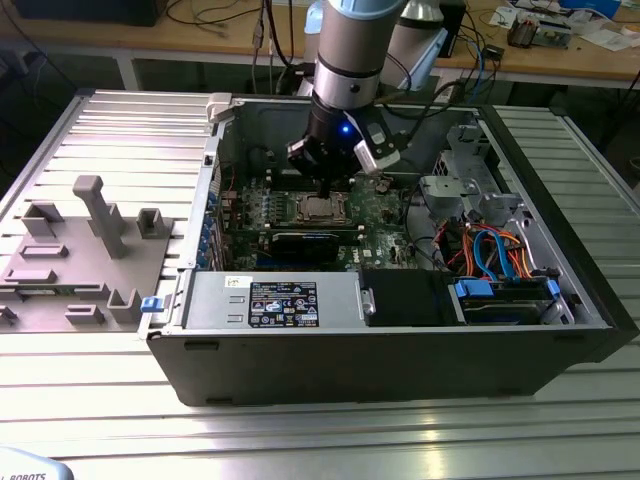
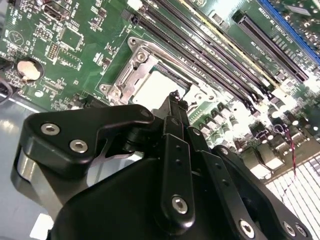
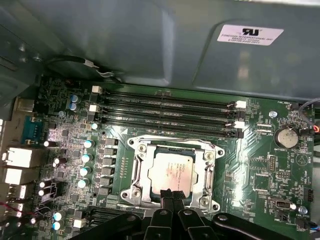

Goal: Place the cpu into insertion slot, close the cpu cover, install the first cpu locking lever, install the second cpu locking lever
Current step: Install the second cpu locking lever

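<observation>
With its fingers pinched together on nothing, the gripper [image 3: 172,194] hangs at the six o'clock edge of the cpu [image 3: 172,172], which lies flat in the insertion slot [image 3: 140,192] under the cpu cover [image 3: 210,170]

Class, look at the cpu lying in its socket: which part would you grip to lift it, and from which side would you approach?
Grip the cpu by two opposite edges, coming straight down from above. It lies flat and is thin, and the cpu cover frames it closely, so probably no sideways approach is open. The gripper already sits at one edge of it.
</observation>
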Tool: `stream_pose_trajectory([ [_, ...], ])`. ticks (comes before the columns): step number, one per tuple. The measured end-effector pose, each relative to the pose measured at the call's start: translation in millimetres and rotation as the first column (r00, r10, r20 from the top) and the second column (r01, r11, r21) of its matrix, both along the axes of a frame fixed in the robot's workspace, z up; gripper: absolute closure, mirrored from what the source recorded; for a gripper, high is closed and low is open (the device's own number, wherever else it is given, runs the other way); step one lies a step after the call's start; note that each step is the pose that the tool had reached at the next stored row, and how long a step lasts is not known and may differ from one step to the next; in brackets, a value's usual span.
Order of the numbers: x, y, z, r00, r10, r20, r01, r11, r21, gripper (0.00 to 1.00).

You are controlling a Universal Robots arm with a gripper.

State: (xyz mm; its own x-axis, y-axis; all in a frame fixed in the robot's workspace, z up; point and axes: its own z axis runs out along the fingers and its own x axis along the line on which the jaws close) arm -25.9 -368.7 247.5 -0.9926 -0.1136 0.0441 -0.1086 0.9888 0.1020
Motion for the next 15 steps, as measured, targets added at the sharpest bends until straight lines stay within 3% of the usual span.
stream_pose_trajectory([
  [2,0.0,0.0,6.2,1.0,0.0,0.0,0.0,1.0,-0.0001,0.89],
  [7,0.0,0.0,14.4,1.0,0.0,0.0,0.0,1.0,-0.0002,0.89],
  [15,0.0,0.0,14.8,1.0,0.0,0.0,0.0,1.0,-0.0001,0.89],
])
